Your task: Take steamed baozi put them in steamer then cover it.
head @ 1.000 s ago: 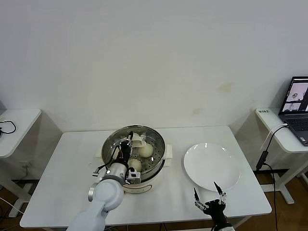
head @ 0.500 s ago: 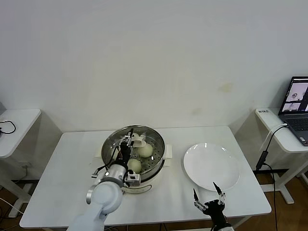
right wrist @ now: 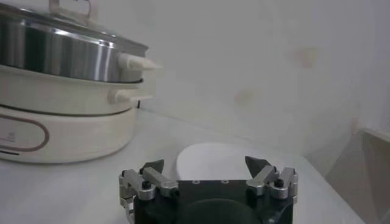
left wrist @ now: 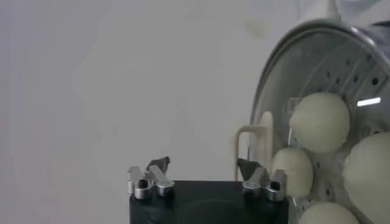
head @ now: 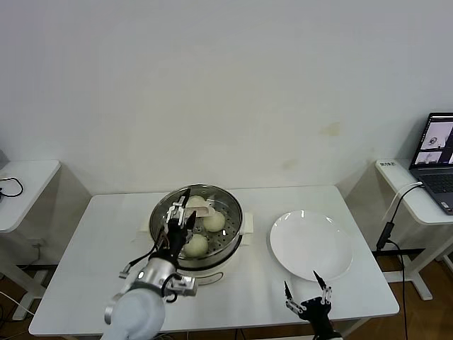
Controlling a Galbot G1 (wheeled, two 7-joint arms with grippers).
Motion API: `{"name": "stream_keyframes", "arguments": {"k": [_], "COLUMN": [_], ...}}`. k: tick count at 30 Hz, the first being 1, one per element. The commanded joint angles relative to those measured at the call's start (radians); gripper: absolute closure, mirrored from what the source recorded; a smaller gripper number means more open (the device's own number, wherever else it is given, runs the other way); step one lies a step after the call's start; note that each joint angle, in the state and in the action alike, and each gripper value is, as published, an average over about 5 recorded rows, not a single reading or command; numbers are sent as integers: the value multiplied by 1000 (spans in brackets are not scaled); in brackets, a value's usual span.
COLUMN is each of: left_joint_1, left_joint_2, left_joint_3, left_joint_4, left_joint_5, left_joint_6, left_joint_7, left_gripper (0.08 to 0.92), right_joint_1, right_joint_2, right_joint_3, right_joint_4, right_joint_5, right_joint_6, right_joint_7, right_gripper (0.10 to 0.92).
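Observation:
The steamer stands mid-table, and the glass cover, with its cream handle, lies on it. Off-white baozi show through the glass. My left gripper hovers open over the steamer's near-left rim, just short of the handle, holding nothing. In the left wrist view the left gripper is empty, and several baozi lie on the perforated tray. My right gripper waits open at the table's front edge. Left of the right gripper is the steamer, topped by the cover's handle.
An empty white plate lies right of the steamer, just beyond the right gripper; the plate also shows in the right wrist view. A side table with a laptop and a hanging cable stands at far right. Another side table stands at far left.
My left gripper has opened, let go of the cover's handle and drawn back toward the near-left rim. The cover stays on the steamer. The right arm has not moved.

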Motion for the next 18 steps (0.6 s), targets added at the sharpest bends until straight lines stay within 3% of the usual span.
{"name": "stream_keyframes", "arguments": {"k": [1,6,10,18], "left_joint_1": [397,555,609,707], "left_joint_2": [-15,-108,-120,-132], "left_joint_3": [-158,-344,-453,-484], "left_joint_4": [-252,-208,-113,-38], "left_joint_5": [-341,-851,-1286,-1515], "left_joint_6": [-91,-252,-370,-437], "left_joint_7": [-150,-310,-364,-419], "left_gripper": [178,177,177,177], "right_joint_1": [-26,-26,-29,-77], "right_joint_2": [-47,-53,-55,-101], "right_joint_3": [13,9,1,-11], "right_joint_4": [16,28,32,111], "right_joint_5": [34,54,64,156], "right_joint_6": [9,5,3,-29], "right_joint_7": [-3,-4,-3,-7], "right_gripper": [202,203,203,202]}}
